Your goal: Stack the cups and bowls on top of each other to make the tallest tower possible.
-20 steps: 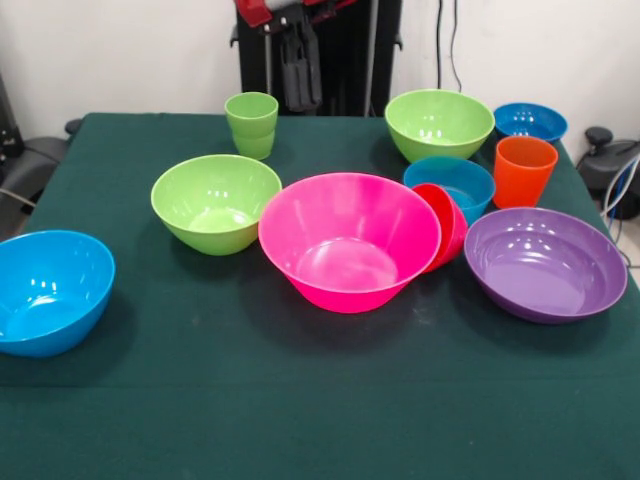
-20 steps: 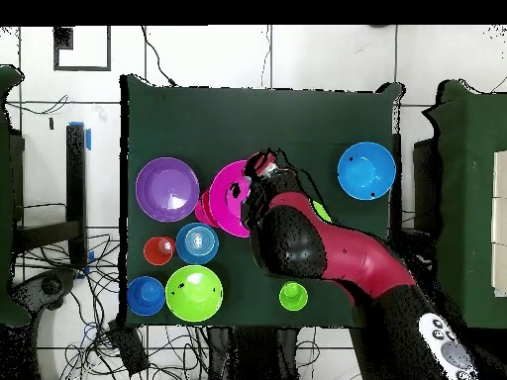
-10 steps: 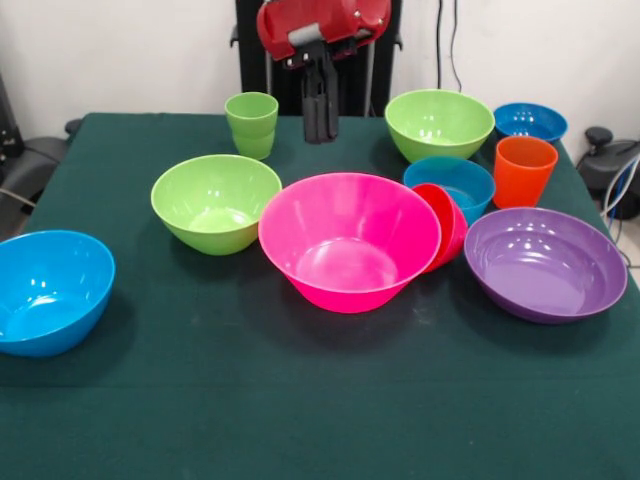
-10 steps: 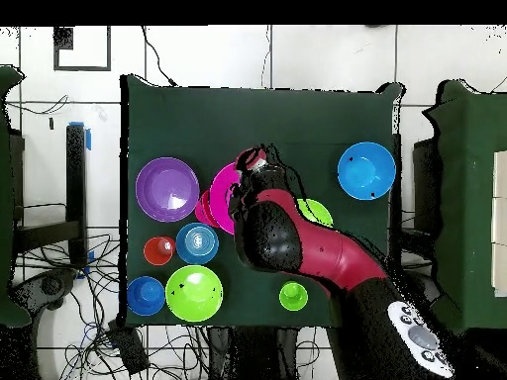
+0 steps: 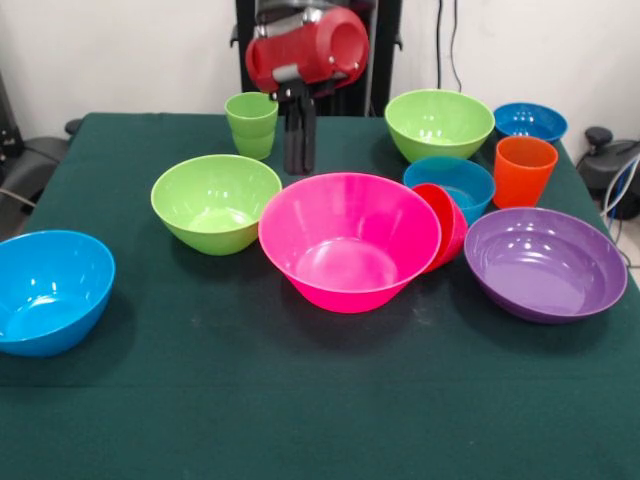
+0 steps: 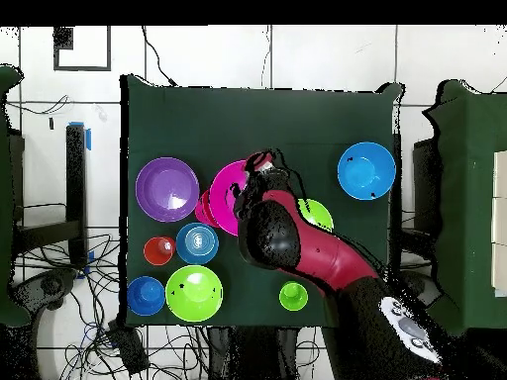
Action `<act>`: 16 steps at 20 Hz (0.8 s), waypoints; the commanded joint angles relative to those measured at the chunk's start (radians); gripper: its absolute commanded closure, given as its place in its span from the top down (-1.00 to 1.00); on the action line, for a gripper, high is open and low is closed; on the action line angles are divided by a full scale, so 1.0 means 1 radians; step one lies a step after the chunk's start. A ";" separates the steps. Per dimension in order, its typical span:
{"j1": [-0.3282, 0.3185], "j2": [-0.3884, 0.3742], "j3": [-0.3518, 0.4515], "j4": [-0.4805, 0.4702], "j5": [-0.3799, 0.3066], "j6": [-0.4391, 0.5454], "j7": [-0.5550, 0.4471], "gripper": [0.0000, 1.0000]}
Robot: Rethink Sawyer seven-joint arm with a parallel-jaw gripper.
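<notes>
Two cups (image 5: 252, 124) and many bowls sit apart on the green table (image 5: 200, 400).
The claw (image 5: 299, 168) hangs closed and empty high above the edge of the big pink bowl (image 5: 349, 240).

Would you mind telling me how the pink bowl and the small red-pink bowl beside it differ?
The pink bowl is far larger than the small red-pink bowl. The pink bowl sits upright on its base, while the small red-pink bowl is tipped on its side, leaning against the pink bowl's wall. The pink bowl is a bright magenta; the small one is redder. Both are glossy, round and empty.
</notes>
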 commanded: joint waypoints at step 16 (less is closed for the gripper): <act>0.530 0.015 -0.279 0.056 0.688 -0.043 0.289 -1.00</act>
